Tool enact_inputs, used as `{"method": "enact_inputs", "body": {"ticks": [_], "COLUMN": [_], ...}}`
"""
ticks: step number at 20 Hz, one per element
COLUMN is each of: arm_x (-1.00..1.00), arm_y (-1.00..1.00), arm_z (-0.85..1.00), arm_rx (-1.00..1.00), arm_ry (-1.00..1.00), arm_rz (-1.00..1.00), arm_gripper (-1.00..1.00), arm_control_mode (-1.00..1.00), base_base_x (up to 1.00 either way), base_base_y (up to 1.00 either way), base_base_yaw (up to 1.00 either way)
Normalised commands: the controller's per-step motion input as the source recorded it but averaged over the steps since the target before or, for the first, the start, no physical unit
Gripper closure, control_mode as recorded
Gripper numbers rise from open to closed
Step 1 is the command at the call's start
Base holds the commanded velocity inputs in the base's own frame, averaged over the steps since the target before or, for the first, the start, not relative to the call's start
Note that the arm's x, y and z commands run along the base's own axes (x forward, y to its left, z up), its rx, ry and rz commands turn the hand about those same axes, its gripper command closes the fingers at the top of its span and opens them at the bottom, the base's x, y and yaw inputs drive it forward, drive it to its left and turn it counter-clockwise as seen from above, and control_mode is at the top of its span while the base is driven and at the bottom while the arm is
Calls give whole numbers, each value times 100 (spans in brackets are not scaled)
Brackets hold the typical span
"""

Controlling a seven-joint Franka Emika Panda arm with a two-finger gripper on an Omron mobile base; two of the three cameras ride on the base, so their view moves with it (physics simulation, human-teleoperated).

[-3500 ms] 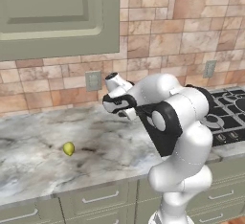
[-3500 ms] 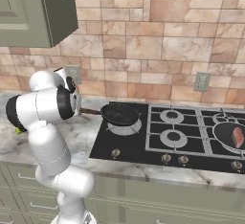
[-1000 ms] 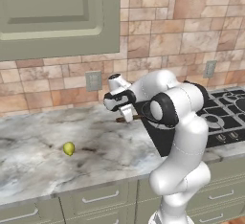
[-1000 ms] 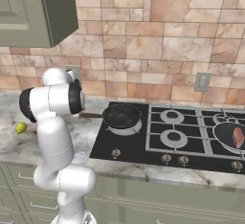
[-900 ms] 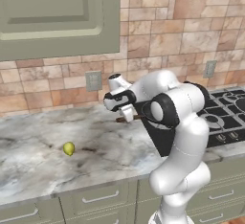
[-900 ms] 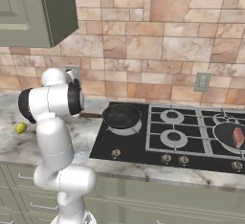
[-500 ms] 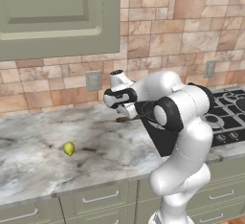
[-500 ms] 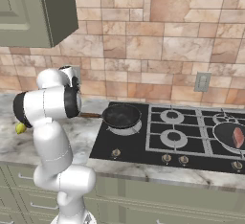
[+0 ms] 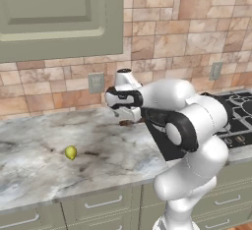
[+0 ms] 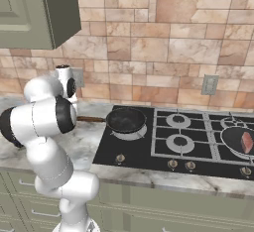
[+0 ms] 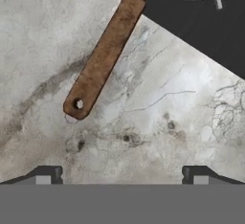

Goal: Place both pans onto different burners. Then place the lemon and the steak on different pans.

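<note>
Raised slightly since earlier frame: tool [image 11: 119, 173], jaws spread, empty. Risk: nudging lemon [image 9: 71, 152] rolling off bench [image 9: 44, 165].

Wooden-handled pan [image 10: 126, 119] is set on cooktop [image 10: 198, 149] at 9 o'clock, steak [image 10: 246, 141] in pan [image 10: 237, 140] at 3 o'clock, lemon [image 9: 71, 152] on counter [image 9: 39, 170].

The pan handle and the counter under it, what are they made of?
The pan handle looks like wood: matte brown with faint streaks and a small hanging hole near its end. Its dark neck by the pan could be metal. The counter looks like polished stone, maybe marble, pale grey with darker veins and blotches. It is a rendered scene, so these are only looks.
</note>
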Motion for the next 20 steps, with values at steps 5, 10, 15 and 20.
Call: {"method": "enact_inputs", "body": {"ticks": [5,10,15,20], "arm_x": [-62,-24,-8,-10], "arm_y": [40,47,50,49], "arm_z": [3,4,6,9], "arm_rx": [10,11,12,2], "arm_ry": [-8,-1,0,0], "arm_rz": [20,32,36,28], "arm_gripper": [-100,-100,-100,-100], "arm_control_mode": [-100,-100,-100,-100], "base_base_x": [0,0,0,0], "base_base_y": [0,0,0,0], "base_base_yaw": [0,0,0,0]}}
